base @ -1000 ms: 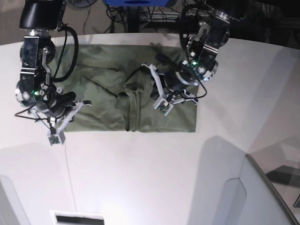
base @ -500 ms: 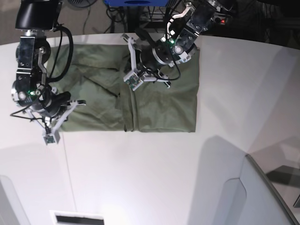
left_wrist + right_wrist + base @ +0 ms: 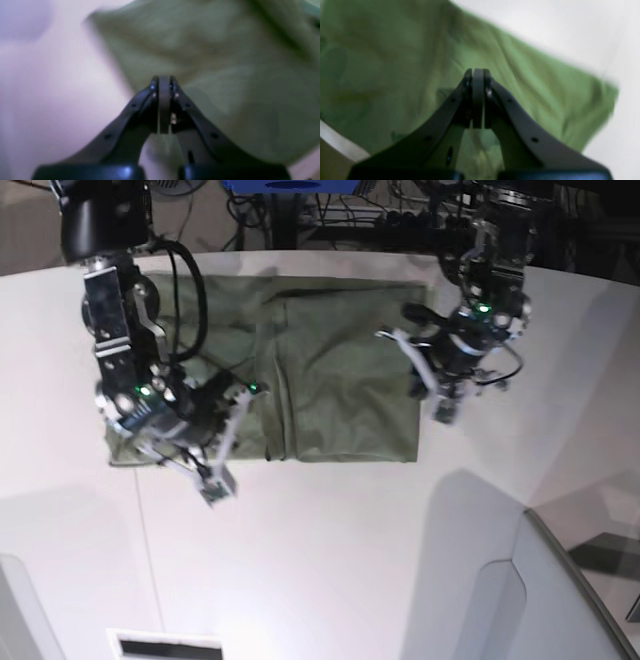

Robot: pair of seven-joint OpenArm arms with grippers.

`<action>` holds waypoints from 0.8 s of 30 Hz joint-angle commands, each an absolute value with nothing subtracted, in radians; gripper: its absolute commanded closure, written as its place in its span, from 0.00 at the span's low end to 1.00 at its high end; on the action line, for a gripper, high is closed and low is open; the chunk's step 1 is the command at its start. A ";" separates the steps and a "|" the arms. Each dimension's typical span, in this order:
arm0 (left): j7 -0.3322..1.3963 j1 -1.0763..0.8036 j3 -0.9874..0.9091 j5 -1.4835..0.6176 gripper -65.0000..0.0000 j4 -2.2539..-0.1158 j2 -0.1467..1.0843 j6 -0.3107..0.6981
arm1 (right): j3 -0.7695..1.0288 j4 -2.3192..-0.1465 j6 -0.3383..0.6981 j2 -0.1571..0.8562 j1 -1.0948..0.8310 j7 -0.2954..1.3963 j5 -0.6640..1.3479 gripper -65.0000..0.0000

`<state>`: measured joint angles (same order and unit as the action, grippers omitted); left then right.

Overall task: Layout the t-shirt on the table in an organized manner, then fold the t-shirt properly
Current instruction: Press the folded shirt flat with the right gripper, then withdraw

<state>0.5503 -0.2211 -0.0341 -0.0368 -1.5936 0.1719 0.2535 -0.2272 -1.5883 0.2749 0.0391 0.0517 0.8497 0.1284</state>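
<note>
We see the white table (image 3: pixel 330 570) filling the base view, its curved far edge running along the top. The olive t-shirt (image 3: pixel 340 370) lies flat on the far part of the table as a wide folded rectangle, with a vertical fold ridge just left of its middle and creases toward its left end.

Our right arm hangs over the shirt's left end in the base view; the right gripper (image 3: pixel 477 75) has its jaws pressed fully together, and we see no cloth caught between them, only green fabric spread beneath and white table past the shirt's edge.

Our left arm sits at the shirt's right edge in the base view. The left gripper (image 3: pixel 163 81) is likewise closed tip to tip and holds nothing that we can see; its wrist view, badly blurred, shows the shirt's edge running diagonally past the tips and bare table to the left.
</note>
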 commanded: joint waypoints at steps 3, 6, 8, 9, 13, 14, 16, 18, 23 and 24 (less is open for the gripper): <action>0.536 -0.222 -0.173 -0.048 1.00 -1.560 0.179 0.249 | -0.285 -1.506 0.277 -0.002 0.145 0.839 0.130 1.00; 0.536 -0.226 -0.260 -0.048 1.00 -1.543 0.179 0.251 | -0.288 -1.369 0.278 -0.058 0.223 0.808 0.131 1.00; 0.536 -0.229 -0.292 -0.048 1.00 -1.546 0.179 0.251 | -0.291 -1.270 0.278 -0.087 0.262 0.769 0.131 1.00; 0.536 -0.231 -0.303 -0.048 1.00 -1.547 0.179 0.251 | -0.291 -1.227 0.278 -0.097 0.277 0.756 0.131 1.00; 0.536 -0.240 -0.312 -0.050 1.00 -1.550 0.179 0.251 | -0.289 -1.090 0.278 -0.113 0.303 0.696 0.131 1.00; 0.536 -0.240 -0.312 -0.050 1.00 -1.550 0.179 0.251 | -0.286 -1.069 0.278 -0.113 0.305 0.679 0.131 1.00; 0.536 -0.240 -0.312 -0.050 1.00 -1.549 0.179 0.251 | -0.282 -1.026 0.278 -0.107 0.308 0.653 0.131 1.00; 0.535 -0.240 -0.312 -0.050 1.00 -1.549 0.179 0.251 | -0.272 -0.989 0.278 -0.094 0.308 0.630 0.130 1.00; 0.535 -0.234 -0.303 -0.050 1.00 -1.547 0.177 0.251 | -0.130 -0.975 0.278 -0.082 0.308 0.616 0.130 1.00; 0.535 -0.232 -0.302 -0.050 1.00 -1.546 0.177 0.251 | -0.116 -0.977 0.278 -0.084 0.308 0.619 0.130 1.00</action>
